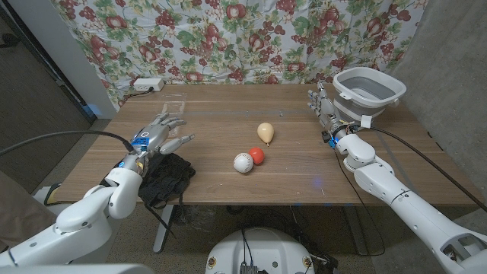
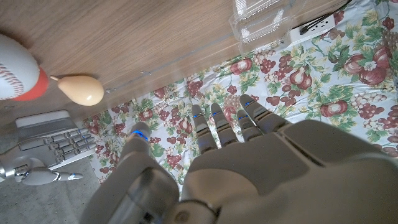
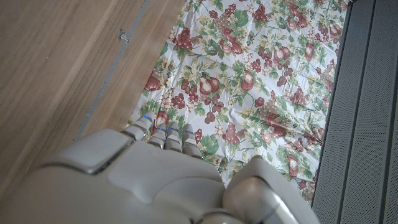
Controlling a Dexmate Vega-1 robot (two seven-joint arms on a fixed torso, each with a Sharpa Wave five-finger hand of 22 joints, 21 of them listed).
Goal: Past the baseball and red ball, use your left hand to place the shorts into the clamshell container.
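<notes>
While the wooden table (image 1: 304, 164) is carrying everything, these lines are running from near edge to far:
Shorts: one black pair (image 1: 166, 179) is lying crumpled at the near left edge, its long axis running from the near edge toward the far side, partly hanging over.
Left hand (image 1: 156, 135): hovering just beyond the shorts, fingers spread apart, gripping nothing.
Balls: one baseball (image 1: 243, 162) is touching one red ball (image 1: 257, 155) mid-table.
Pear: one pale pear-shaped toy (image 1: 265, 133) is sitting just past them.
Right hand (image 1: 326, 110): fingers extending, empty, beside one grey tub (image 1: 370, 87).
Clamshell container: one clear (image 1: 173, 101), far left.
Room: floral cloth (image 1: 228, 34) is hanging behind; a power strip (image 1: 146, 84) is lying at its foot.
</notes>
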